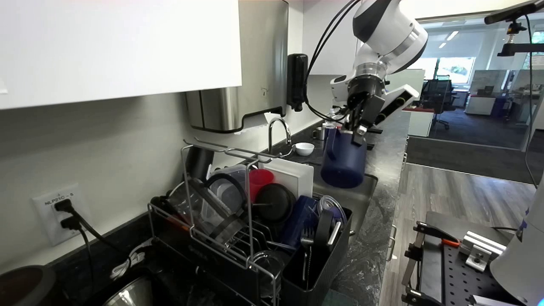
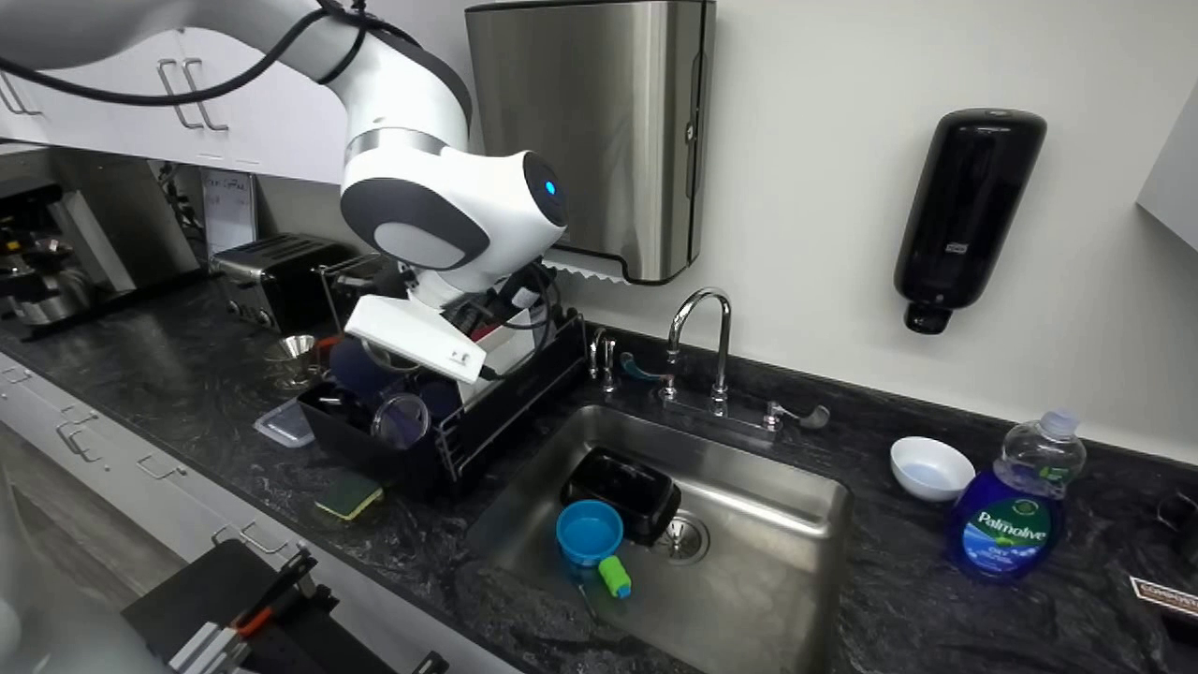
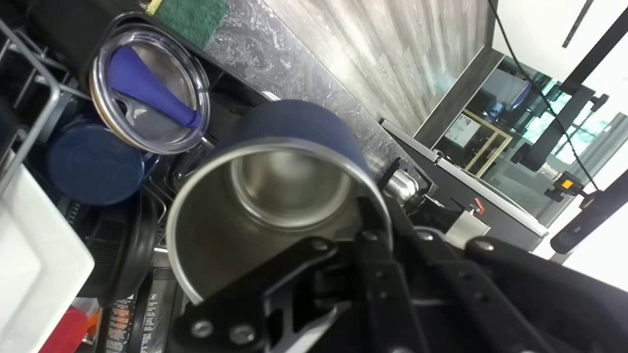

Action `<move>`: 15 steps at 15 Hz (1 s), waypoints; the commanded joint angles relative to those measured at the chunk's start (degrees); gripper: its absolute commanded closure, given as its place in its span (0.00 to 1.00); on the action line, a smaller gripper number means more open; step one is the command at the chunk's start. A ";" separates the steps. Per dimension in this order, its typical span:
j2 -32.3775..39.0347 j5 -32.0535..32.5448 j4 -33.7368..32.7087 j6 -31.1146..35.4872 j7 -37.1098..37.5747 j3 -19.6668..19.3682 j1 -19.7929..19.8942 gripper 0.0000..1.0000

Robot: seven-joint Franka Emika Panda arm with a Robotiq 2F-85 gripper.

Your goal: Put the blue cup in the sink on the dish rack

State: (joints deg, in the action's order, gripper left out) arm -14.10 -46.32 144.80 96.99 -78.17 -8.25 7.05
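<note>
Currently the large, tall navy-blue cup [image 1: 343,163] is up in the air, held by the jaws: they stand narrow, pinching its side at the rim, one finger [image 3: 371,230] inside the mouth and one outside in the wrist view. Cup tilted; in an exterior view the round base faces down and toward the camera. Outside plain, dark, smooth. Inside (wrist view) bare silvery metal, bright rim, ring-shaped step near the bottom.

Location: near the black wire-frame dish rack [image 1: 229,273]; whether directly above it cannot be told. Rack loaded; noted a red plastic cup [image 1: 260,180], a white flat-sided tray [image 1: 293,172] and another, cylindrical blue cup [image 1: 299,221], leaning.

Next to the rack, the grey rectangular metal sink [image 2: 749,599] under a curved chrome faucet [image 2: 723,342]. In it: black oblong dish [image 2: 622,491], small bright-blue bowl [image 2: 590,532].

Writing. On the black marbled countertop [image 2: 898,608], a clear bottle of blue liquid [image 2: 1006,524] stands beside a white bowl [image 2: 931,468]; label reads "PALMOLIVE", smaller "OXY" below. White outlet plate [image 1: 46,219]: "NLP21C – 5". Black wall-mounted dispenser [image 2: 973,201] carries a pale mark, too small to read. Narrow white-and-brown sticker [image 2: 1163,596] at the right edge of an exterior view: lettering not surely legible.
</note>
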 commanded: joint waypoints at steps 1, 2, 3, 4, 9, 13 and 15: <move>-3.10 -0.61 2.34 0.30 2.14 0.15 -0.38 0.98; -3.46 -0.71 2.78 0.66 2.37 0.19 -0.43 0.98; -3.81 -0.84 3.07 0.72 2.87 0.23 -0.50 0.98; -4.17 -1.08 3.47 0.99 3.00 0.23 -0.55 0.98; -5.29 -1.79 5.09 1.69 4.39 1.07 -1.40 0.98; -5.21 -2.04 5.83 2.63 5.08 1.92 -2.21 0.98; -5.14 -2.09 5.98 3.15 5.40 2.05 -2.44 0.98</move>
State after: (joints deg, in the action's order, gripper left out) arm -17.93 -46.92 149.64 98.12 -74.01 -6.53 4.96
